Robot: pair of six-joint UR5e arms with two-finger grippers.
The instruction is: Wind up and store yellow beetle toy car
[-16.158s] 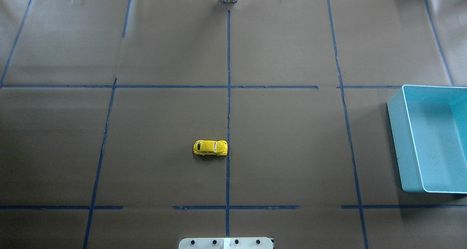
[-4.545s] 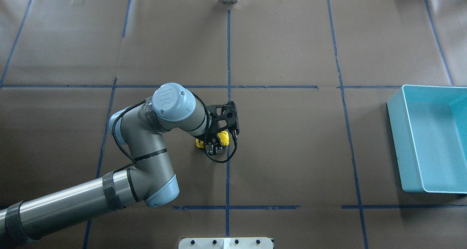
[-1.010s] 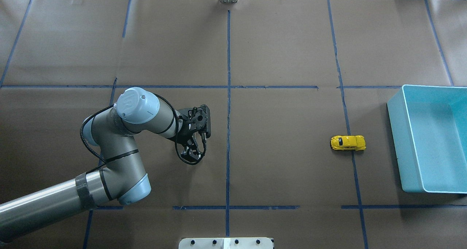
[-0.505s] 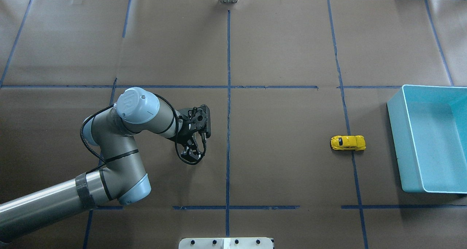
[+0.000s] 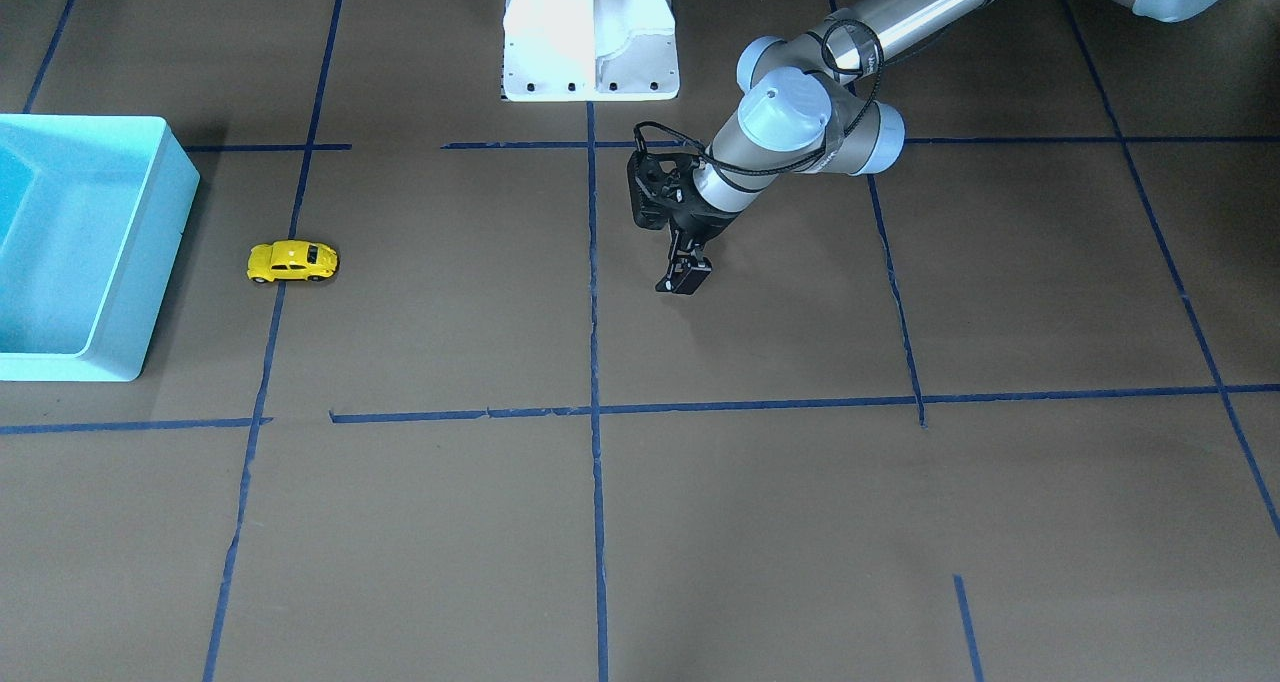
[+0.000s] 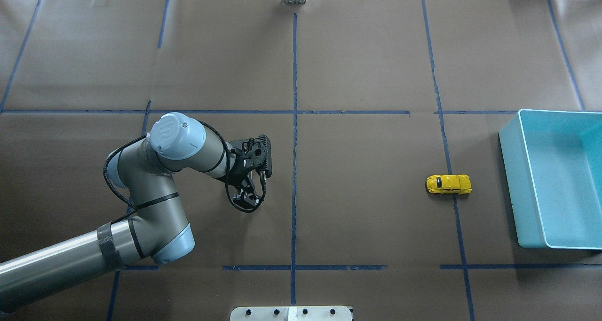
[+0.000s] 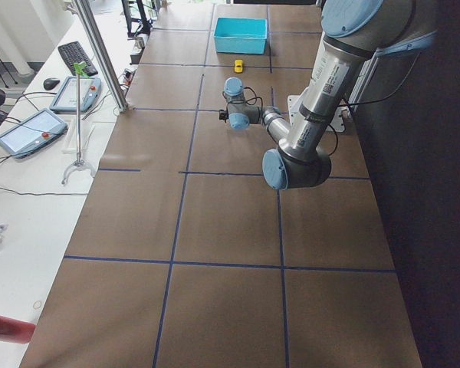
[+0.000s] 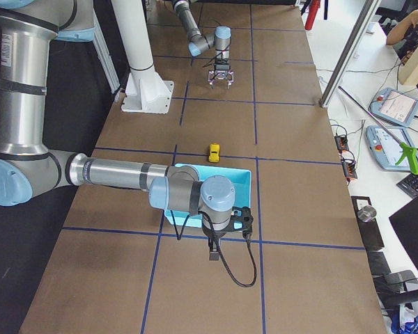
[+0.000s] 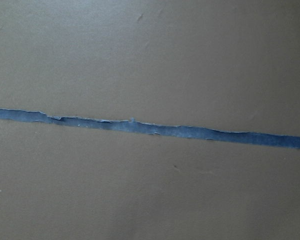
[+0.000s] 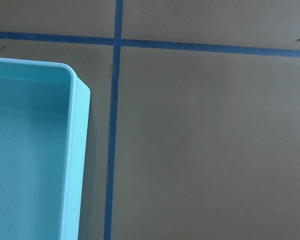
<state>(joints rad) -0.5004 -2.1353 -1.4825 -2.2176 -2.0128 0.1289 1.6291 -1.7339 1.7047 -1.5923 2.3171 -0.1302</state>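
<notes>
Storing step in hand, seemingly; yellow beetle toy car [image 6: 448, 184] outside turquoise bin [image 6: 510, 170], just left of it; left gripper [image 6: 248, 199] parted, empty, far left; right gripper [image 8: 213, 255] opening impossible to tell; next: pinch car's sides, lift over rim.

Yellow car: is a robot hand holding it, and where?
No. The yellow beetle toy car sits alone on the table, beside the turquoise bin. The left gripper is far off, open and empty.

Blue tape lines [image 6: 295, 67] grid the brown table [image 6: 367, 57]; seemingly a keyboard [image 7: 75, 55] alongside.
</notes>
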